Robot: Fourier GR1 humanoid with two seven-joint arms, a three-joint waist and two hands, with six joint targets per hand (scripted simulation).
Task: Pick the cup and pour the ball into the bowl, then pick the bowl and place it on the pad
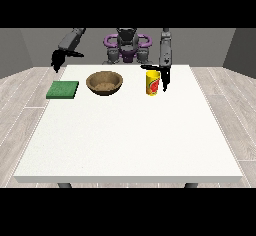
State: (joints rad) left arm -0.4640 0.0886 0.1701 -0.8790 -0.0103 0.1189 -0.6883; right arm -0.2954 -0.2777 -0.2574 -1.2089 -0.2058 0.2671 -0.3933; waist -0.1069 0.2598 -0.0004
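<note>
ball hidden inside the cup; finger positions too small to tell.

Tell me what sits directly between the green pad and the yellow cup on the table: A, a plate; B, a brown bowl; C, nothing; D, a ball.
B: the brown bowl stands on the white table, with the green pad at its left in the view and the yellow cup at its right.
</note>
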